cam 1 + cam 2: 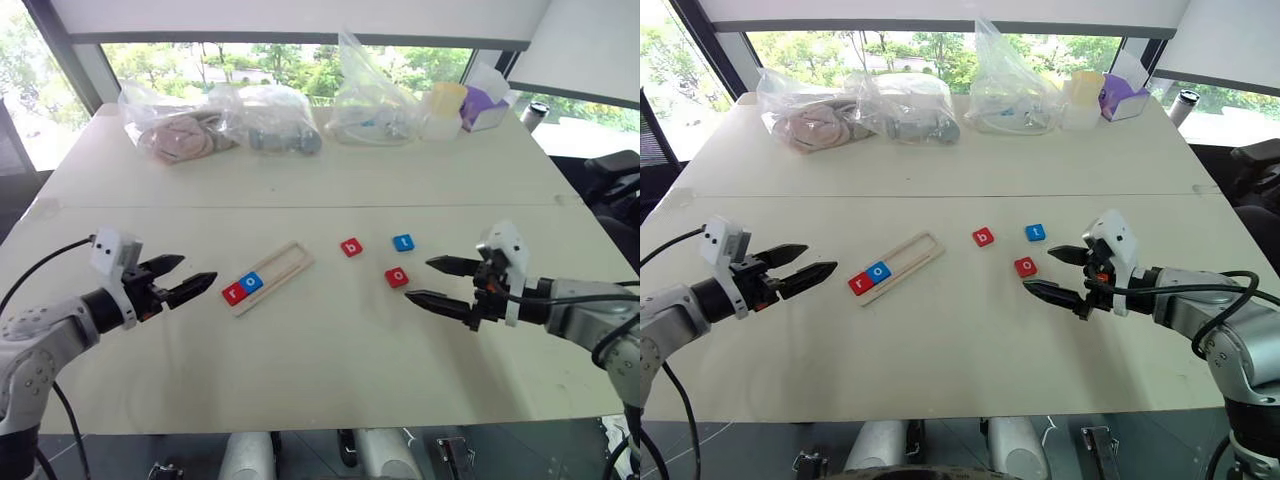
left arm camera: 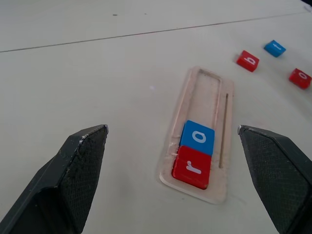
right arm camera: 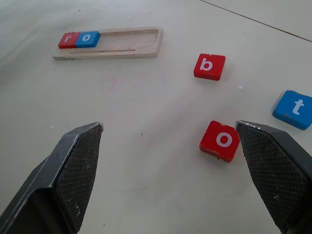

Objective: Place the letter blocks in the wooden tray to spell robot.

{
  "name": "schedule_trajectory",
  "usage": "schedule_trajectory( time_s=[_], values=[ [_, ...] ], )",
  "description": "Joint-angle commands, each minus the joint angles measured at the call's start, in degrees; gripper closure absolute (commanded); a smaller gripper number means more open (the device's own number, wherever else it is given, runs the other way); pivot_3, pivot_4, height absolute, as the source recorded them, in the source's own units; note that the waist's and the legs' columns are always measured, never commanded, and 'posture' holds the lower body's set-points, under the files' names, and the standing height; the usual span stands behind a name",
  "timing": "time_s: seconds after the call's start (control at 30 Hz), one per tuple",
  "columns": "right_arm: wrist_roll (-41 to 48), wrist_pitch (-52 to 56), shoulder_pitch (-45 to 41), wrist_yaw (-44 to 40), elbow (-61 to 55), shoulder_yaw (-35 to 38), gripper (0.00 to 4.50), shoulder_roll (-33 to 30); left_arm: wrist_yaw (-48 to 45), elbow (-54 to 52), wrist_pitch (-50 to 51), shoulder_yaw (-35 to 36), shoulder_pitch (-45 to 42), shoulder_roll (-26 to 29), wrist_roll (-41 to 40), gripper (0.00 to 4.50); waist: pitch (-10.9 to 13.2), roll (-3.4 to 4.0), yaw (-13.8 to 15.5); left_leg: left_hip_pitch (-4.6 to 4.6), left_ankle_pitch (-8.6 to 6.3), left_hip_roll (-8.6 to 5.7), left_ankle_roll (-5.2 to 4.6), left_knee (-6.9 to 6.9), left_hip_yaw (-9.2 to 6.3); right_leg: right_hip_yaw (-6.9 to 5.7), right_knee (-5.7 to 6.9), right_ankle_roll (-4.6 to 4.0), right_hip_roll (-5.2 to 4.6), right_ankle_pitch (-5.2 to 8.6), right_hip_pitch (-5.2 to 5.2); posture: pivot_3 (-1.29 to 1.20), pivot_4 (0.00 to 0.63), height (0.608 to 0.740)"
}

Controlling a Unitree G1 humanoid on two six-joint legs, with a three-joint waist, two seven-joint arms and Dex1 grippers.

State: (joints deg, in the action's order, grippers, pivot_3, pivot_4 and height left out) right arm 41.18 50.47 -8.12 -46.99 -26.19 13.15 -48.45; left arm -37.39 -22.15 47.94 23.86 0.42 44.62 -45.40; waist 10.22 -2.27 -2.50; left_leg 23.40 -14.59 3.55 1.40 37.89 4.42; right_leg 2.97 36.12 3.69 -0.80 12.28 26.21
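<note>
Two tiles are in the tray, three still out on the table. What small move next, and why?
Probably ease the open right gripper toward the red square "b" tile. The long pale wooden tray holds a red "r" tile and a blue "o" tile, so "b" comes next. The red "o" tile lies nearer that gripper; steer past it.

Red (image 3: 209, 66) and blue tiles (image 3: 294, 109), white letters

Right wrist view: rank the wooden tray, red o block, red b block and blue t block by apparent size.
1. wooden tray
2. red o block, nearest the camera
3. blue t block, then the smaller red b block; t is cut off.
</note>
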Motion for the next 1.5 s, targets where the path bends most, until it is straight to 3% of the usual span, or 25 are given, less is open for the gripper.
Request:
schedule_trajectory(
  time_s=[0.03,0.27,0.43,0.63,0.8,0.97,1.1,1.5],
  values=[
    [-0.5,-1.9,0.0,-0.7,0.0,0.9,0.0,-0.7,-0.9,-1.7,-0.9,0.6,0.5,0.8,0.3,0.04,0.0,0.0,0.0,0.0,0.0,0.0,0.0,0.0,0.0,0.0,0.0,0.0,0.0,0.0,0.0,0.0,0.15,0.74],
    [-0.6,-2.8,1.6,-0.5,-0.2,2.1,0.0,-0.9,-1.7,-0.2,-0.9,0.5,-0.5,1.8,0.7,0.04,0.0,0.0,0.0,0.0,0.0,0.0,0.0,0.01,0.0,0.0,0.0,0.0,0.0,0.0,0.01,0.0,0.15,0.74],
    [-1.2,-2.4,2.2,-0.2,0.4,1.2,0.0,-1.5,-1.9,-0.8,-4.0,-1.4,0.1,5.5,7.3,0.04,0.0,0.0,0.0,0.0,0.0,0.0,0.0,0.0,-0.01,0.0,0.0,-0.01,0.0,0.0,0.02,0.0,0.15,0.74],
    [0.5,0.6,-0.2,2.2,0.1,1.7,0.0,-0.8,-7.9,4.3,-4.5,-5.0,-7.3,9.9,8.3,0.04,0.0,0.0,0.1,0.0,0.0,0.0,0.0,0.0,0.03,0.02,-0.01,-0.02,-0.01,0.0,0.06,0.0,0.15,0.74],
    [10.2,8.6,-5.1,9.4,-7.8,-0.2,0.0,5.5,-10.8,11.7,-8.4,-22.2,-21.1,7.0,17.9,0.04,0.0,0.02,0.3,-0.01,0.0,-0.03,0.0,0.02,0.01,0.02,0.01,-0.16,0.01,-0.11,-0.04,0.0,0.15,0.74],
    [7.6,10.8,-4.8,18.3,-17.0,-8.6,0.0,9.6,-10.3,20.7,-10.9,-33.2,-30.6,-2.7,25.0,0.04,0.0,0.0,0.3,0.1,0.0,-0.04,-0.02,0.0,-0.02,0.02,0.02,-0.12,0.08,-0.11,0.02,0.0,0.15,0.74],
    [5.0,11.1,-3.6,22.1,-20.4,-12.6,0.0,9.7,-9.0,21.1,-9.8,-35.4,-31.5,-6.1,27.7,0.04,0.0,0.0,-0.1,0.17,-0.01,-0.04,-0.04,0.01,-0.02,0.04,0.03,-0.1,0.1,-0.11,0.11,0.0,0.15,0.74],
    [2.1,9.6,-1.8,24.6,-21.3,-14.6,0.0,10.2,-5.5,9.6,0.1,-38.7,-24.1,-5.0,32.5,0.04,0.0,-0.02,0.0,0.03,0.0,-0.02,-0.05,0.08,-0.07,0.06,0.12,-0.11,0.12,-0.12,-0.04,0.0,0.15,0.74]
  ],
)
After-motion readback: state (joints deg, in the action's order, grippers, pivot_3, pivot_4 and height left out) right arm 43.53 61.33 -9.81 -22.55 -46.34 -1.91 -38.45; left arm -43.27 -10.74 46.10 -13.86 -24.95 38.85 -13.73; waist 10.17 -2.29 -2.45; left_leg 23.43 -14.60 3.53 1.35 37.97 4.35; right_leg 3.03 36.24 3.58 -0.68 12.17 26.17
